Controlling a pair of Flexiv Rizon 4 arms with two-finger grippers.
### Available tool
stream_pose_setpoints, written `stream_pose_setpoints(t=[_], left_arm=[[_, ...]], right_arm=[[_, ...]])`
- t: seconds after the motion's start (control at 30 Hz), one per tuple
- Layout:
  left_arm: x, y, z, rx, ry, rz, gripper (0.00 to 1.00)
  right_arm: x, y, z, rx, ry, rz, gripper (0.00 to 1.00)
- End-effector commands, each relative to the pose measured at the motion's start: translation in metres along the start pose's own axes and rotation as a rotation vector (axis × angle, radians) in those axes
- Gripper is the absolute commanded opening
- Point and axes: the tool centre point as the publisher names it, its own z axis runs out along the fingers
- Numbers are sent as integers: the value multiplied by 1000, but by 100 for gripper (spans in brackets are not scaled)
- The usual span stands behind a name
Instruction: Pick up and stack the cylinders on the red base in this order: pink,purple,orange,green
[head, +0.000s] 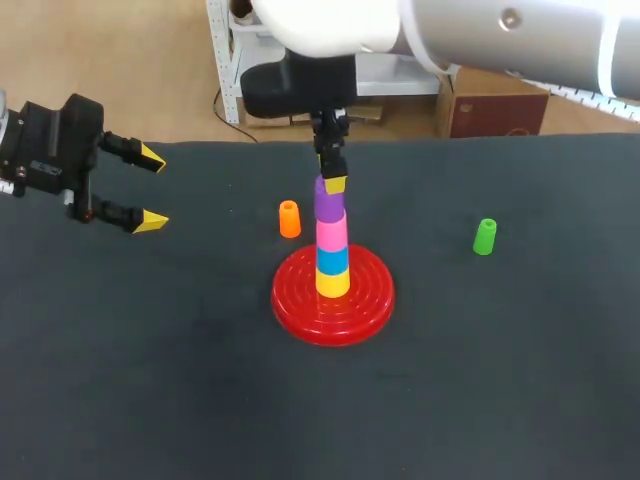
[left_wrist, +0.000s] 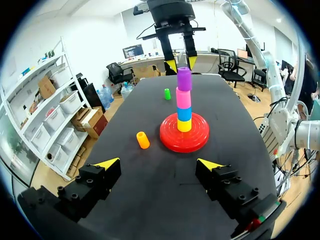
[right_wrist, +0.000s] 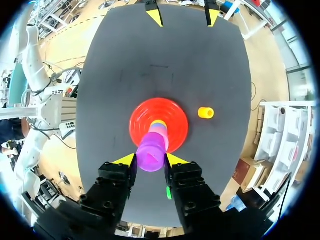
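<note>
The purple cylinder (head: 329, 203) is held at the top of the stack by the right gripper (right_wrist: 150, 160), with one yellow tip pressed on each side. Under it, a pink cylinder (head: 332, 232), a blue one (head: 333, 260) and a yellow one (head: 333, 282) are stacked on the red base (head: 300, 300). The orange cylinder (head: 289, 219) is seen on the table (head: 150, 380) near the base, by the left arm's side. The green cylinder (head: 485, 236) is found farther off on the other side. The left gripper (head: 151, 190) is held wide open with nothing in it, well away from the stack

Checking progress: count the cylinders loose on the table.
2: the orange cylinder sits left of the red base, the green cylinder to its right. None appears hidden.
</note>
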Motion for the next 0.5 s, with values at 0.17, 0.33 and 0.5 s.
stream_pose_setpoints(t=[0.17,0.33,0.5], left_arm=[[1,0,0,-1,1,2,100],[1,0,0,-1,1,2,100],[1,0,0,-1,1,2,100]], right_arm=[[6,2,5,-7,2,14,0],[5,0,4,1,1,15,0],[5,-1,3,2,13,8,0]])
